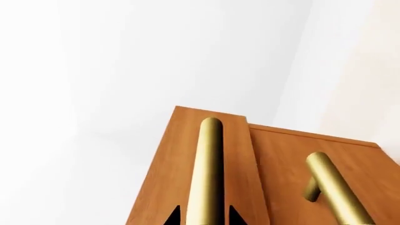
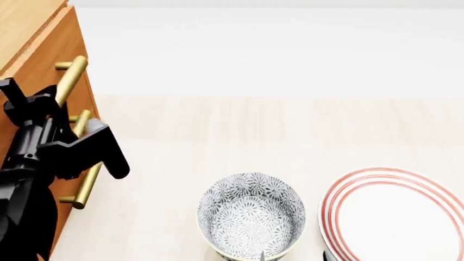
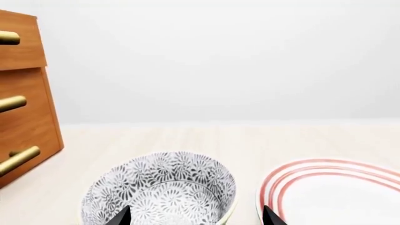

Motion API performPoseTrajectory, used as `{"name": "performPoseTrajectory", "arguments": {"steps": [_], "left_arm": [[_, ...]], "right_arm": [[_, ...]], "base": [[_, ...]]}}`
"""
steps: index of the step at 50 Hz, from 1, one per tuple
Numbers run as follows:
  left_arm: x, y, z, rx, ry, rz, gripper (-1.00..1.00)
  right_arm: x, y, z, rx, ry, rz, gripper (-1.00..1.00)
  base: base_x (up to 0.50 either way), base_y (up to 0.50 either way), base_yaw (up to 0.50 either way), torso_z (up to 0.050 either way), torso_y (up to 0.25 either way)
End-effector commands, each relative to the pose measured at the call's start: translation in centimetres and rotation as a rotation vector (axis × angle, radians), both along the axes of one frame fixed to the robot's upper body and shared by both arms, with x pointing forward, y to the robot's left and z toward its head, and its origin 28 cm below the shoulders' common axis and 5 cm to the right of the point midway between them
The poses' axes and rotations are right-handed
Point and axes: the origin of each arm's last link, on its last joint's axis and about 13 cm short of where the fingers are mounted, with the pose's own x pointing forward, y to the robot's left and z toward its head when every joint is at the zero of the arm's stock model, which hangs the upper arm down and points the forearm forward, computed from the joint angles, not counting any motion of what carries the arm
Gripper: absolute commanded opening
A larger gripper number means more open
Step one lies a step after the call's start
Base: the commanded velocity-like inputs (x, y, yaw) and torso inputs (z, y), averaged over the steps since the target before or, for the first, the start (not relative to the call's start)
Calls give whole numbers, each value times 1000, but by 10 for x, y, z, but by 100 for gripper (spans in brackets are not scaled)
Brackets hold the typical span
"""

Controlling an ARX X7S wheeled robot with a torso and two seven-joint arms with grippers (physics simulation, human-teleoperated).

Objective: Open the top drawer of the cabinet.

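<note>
In the head view the cabinet (image 2: 45,60) stands at about ten o'clock from the robot, its orange-brown front running down the left edge, and the top drawer (image 2: 62,41) is its uppermost band, already standing a little proud of the drawers beneath; the right wrist view confirms this, since the top drawer front (image 3: 22,44) overhangs the one under it. The left gripper (image 2: 69,117) sits against the cabinet front at nine o'clock. In the left wrist view the brass handle (image 1: 206,173) of the top drawer runs straight out between the two dark fingertips (image 1: 172,216), which flank it closely on either side, so the jaws look clenched around the bar, though actual contact lies below the frame edge. A second brass handle (image 1: 331,187) lies beside it on the lower drawer. The right gripper (image 3: 194,220) hovers released over the patterned bowl (image 2: 251,215) at six o'clock, its tips wide apart and touching nothing, with the red-ringed plate (image 2: 406,217) at five o'clock. The step in hand appears to be the pull itself. To do it well, the arm should draw straight back along the drawer's slide direction, away from the cabinet face, keeping the wrist level so the bar stays centred between the fingers. Any sideways drift would likely bind the drawer or let the round bar slip out.
</note>
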Motion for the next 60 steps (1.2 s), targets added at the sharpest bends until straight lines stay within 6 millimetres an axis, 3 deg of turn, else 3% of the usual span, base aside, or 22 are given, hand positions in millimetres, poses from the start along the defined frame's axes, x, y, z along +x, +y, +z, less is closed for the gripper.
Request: {"name": "performPoseTrajectory", "arguments": {"steps": [1,15,34,53,54,60], "left_arm": [[-1,-33,2,-29,36,-78,-100],[-3,-60,0,-4,44,-163,-100],[-13,-98,13,1,25,-274,-100],[-19,-111,17,-29,2,-304,-100],[-19,-112,18,-58,10,-293,100],[-32,-121,24,-101,-15,-339,100]], "right_arm": [[1,1,1,6,-11,7,100],[1,1,1,8,-7,12,100],[0,1,0,13,-6,16,100],[2,0,1,20,-1,4,100],[2,0,1,20,0,5,100],[2,0,1,19,4,8,100]], "base": [[0,0,-3,0,0],[0,0,0,0,0],[-7,0,0,0,2],[-9,0,1,0,3],[0,0,0,0,0],[0,0,0,0,0]]}}
